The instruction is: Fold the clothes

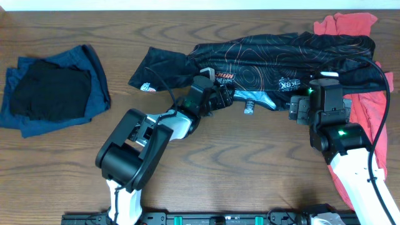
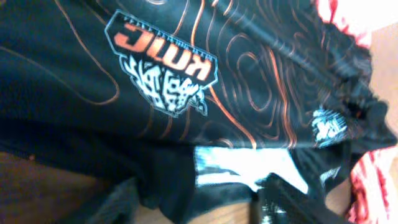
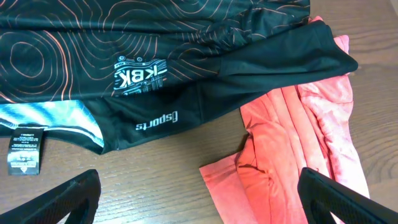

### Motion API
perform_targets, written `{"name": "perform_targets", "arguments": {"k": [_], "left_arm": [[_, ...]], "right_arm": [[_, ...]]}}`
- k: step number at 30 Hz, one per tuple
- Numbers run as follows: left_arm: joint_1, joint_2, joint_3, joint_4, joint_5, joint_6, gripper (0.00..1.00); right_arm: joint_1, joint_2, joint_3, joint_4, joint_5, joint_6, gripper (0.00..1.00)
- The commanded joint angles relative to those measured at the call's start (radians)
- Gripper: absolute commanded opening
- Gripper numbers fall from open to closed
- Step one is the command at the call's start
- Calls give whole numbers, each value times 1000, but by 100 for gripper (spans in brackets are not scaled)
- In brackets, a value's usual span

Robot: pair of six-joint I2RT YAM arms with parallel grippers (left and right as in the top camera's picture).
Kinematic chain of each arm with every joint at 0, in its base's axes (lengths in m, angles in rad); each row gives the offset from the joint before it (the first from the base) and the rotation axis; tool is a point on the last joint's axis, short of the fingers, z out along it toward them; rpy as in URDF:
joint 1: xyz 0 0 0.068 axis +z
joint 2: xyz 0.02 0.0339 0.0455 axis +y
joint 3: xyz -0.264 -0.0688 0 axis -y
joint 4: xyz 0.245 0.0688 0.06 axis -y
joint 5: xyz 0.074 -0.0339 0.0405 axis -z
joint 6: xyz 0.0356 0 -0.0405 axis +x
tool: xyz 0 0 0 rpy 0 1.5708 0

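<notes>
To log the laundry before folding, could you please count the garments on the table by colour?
Black jersey with orange lines: 1
Coral-red garment: 1
Blue folded piece: 1
Plain black piece: 1
Total: 4

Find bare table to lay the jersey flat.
Bare wood: between blue pile and jersey; table front centre, between left arm and right arm. Crowded: back right, jersey overlapping coral garment, right gripper nearby.
</notes>
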Motion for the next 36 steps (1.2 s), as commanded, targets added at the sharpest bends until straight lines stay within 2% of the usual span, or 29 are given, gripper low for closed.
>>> {"name": "perform_targets", "arguments": {"k": [1,4,6,10,11,17,19,21,23,26,28,31,32,33,35,36], "left_arm": [[-3,50,-21,-16,-27,-32,55],[-3,50,-21,-16,-31,-32,49],[-3,50,-21,-17,-32,-32,37],[-3,50,-21,-39,-31,-32,7],[-3,50,-21,-45,-29,-32,6],[16,14,-21,-118,72,0,6],[38,-37,-21,-202,128,59,6],[73,-128,-21,-357,137,153,6],[121,-232,-21,-506,109,260,6],[230,-407,-21,-697,-47,388,6],[314,-500,-21,-740,-130,443,6],[448,-586,-21,-719,-151,486,6],[487,-599,-21,-709,-151,485,9],[520,-603,-21,-703,-151,486,17],[574,-601,-21,-706,-151,486,17],[596,-597,-21,-716,-151,486,28]], "right_arm": [[-6,-9,7,-3,3,15,99],[-6,-9,7,-3,3,15,99],[-6,-9,7,-1,3,15,99],[-6,-9,7,-2,3,15,99],[-6,-9,7,-2,3,16,99],[-6,-9,7,-2,3,15,99],[-6,-9,7,-2,3,15,99],[-6,-9,7,-2,3,15,99],[-6,-9,7,-1,3,15,99],[-6,-9,7,0,3,15,99],[-6,-9,7,-1,3,15,99],[-6,-9,7,-1,3,15,99],[-6,-9,7,-1,3,15,99],[-6,-9,7,-1,3,15,99],[-6,-9,7,-1,3,15,99],[-6,-9,7,-2,3,16,99]]}}
